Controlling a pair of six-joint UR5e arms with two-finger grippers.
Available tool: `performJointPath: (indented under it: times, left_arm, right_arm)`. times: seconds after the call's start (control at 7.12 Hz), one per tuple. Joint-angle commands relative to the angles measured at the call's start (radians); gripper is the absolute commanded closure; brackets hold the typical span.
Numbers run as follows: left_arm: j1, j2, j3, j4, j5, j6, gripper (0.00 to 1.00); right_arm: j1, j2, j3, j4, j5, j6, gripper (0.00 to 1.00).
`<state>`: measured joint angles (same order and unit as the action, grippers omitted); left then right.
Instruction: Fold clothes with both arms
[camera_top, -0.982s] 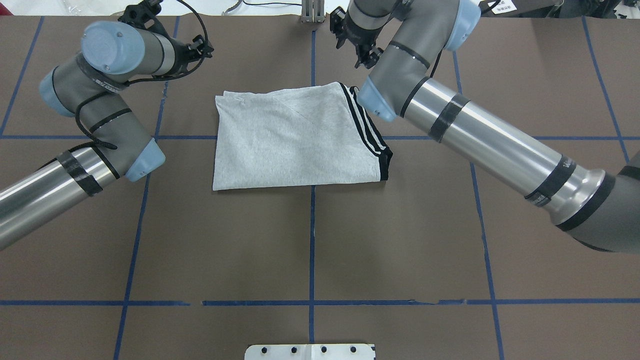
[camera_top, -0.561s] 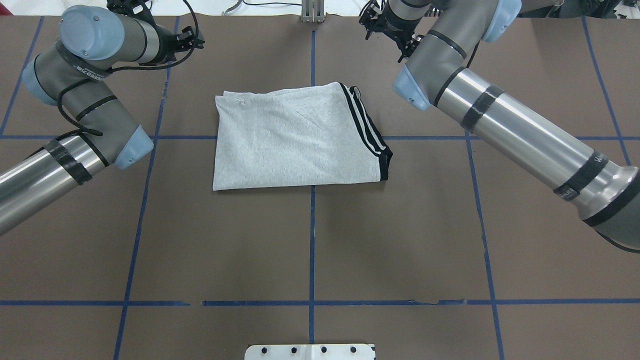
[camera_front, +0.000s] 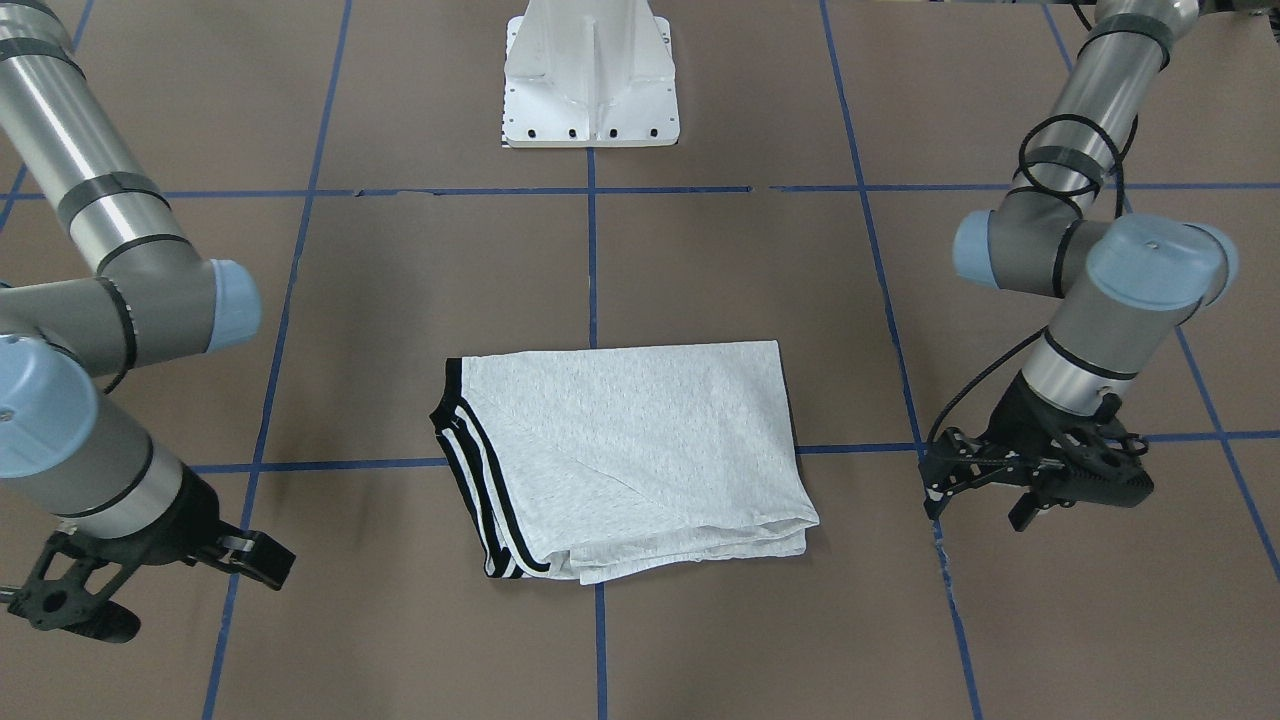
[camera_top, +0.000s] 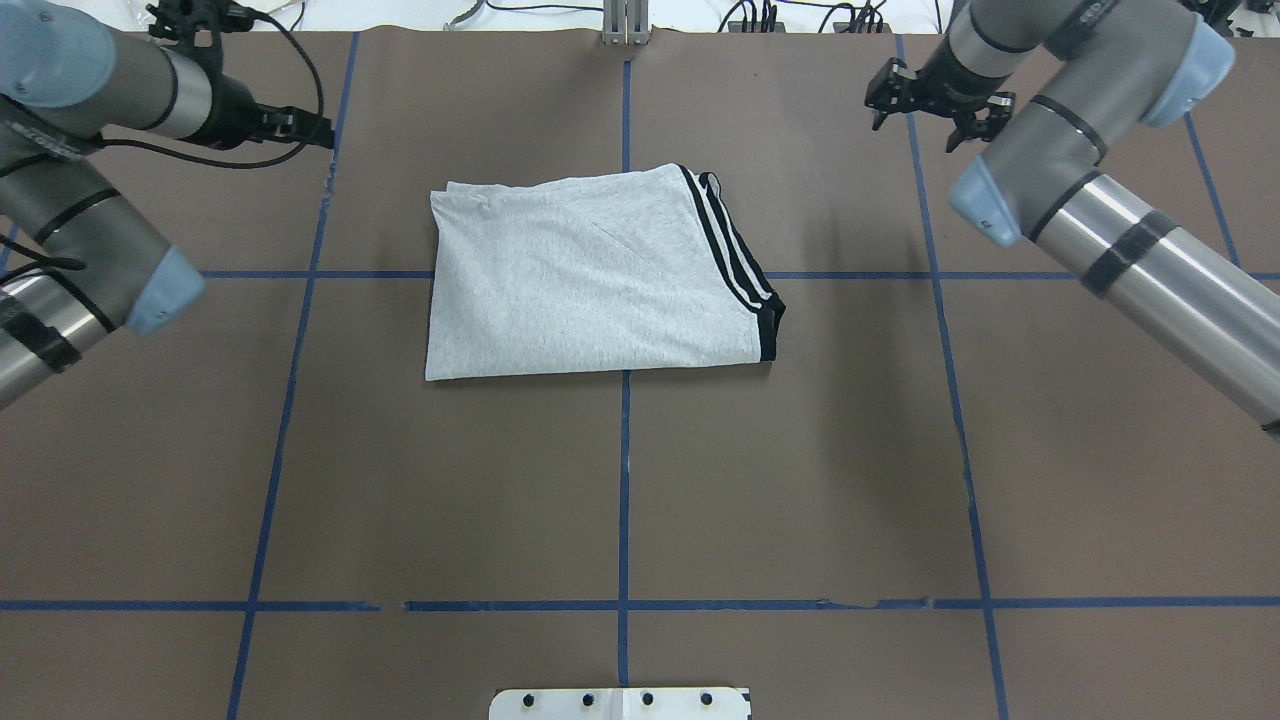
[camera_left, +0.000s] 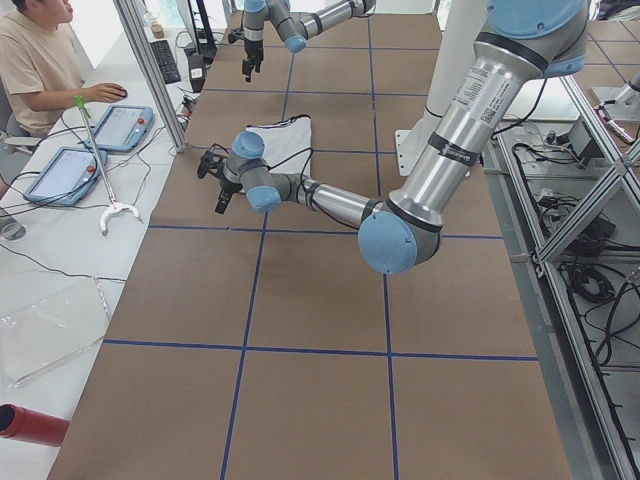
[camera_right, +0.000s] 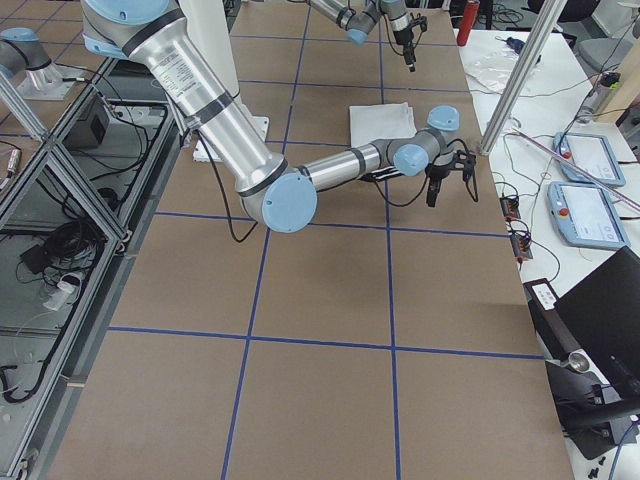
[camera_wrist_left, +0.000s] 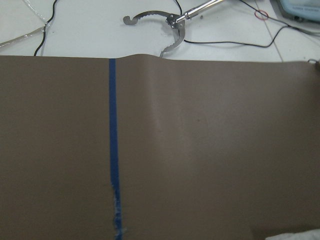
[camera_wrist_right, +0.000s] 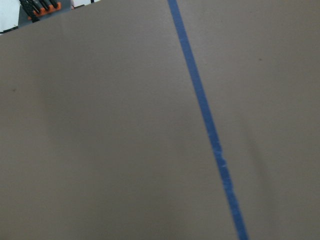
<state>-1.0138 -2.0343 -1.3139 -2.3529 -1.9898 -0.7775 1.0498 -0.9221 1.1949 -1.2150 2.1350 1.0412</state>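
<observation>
Both arms have just swung out and away from the T-shirt (camera_top: 590, 285). The left gripper (camera_front: 975, 512) now hangs well off the shirt's left side, its fingers spread and holding nothing. The right gripper (camera_top: 918, 130) stands well off the shirt's right side, likewise spread and empty. A second ago it was almost at the shirt's striped edge. To me that reads as a fold finished and let go, perhaps the last one. The shirt lies alone between them, a flat, near-rectangular packet of soft heather-grey knit. Its layers show stacked along the edge away from the robot, and the black-and-white striped trim (camera_top: 735, 262) slants down its right edge. Under the shirt is matte brown paper (camera_top: 800, 480) crossed by blue tape lines (camera_top: 624, 480).
</observation>
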Motion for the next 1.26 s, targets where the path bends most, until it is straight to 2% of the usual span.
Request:
performJointPath:
  times: [0.0,0.28,0.42,0.56,0.7,0.84,1.12]
  left_arm:
    - [-0.104,0.112,-0.024,0.007,-0.134,0.299,0.01]
    - [-0.326,0.216,-0.042,0.009,-0.333,0.502,0.01]
    - [-0.410,0.256,-0.045,0.018,-0.348,0.612,0.01]
    - [-0.451,0.270,-0.045,0.086,-0.348,0.715,0.01]
    - [-0.506,0.270,-0.047,0.225,-0.350,0.830,0.01]
    - [-0.556,0.267,-0.047,0.344,-0.348,0.950,0.01]
    - [-0.568,0.316,-0.042,0.368,-0.346,0.971,0.01]
  right_arm:
    - [0.100,-0.143,0.045,0.002,0.103,-0.270,0.00]
    - [0.154,-0.295,0.135,0.003,0.143,-0.361,0.00]
    - [0.162,-0.384,0.193,0.011,0.148,-0.413,0.00]
    - [0.192,-0.456,0.253,0.006,0.152,-0.459,0.00]
    - [0.228,-0.515,0.308,0.003,0.169,-0.463,0.00]
    - [0.264,-0.540,0.334,0.003,0.183,-0.466,0.00]
    - [0.291,-0.570,0.350,0.000,0.184,-0.530,0.00]
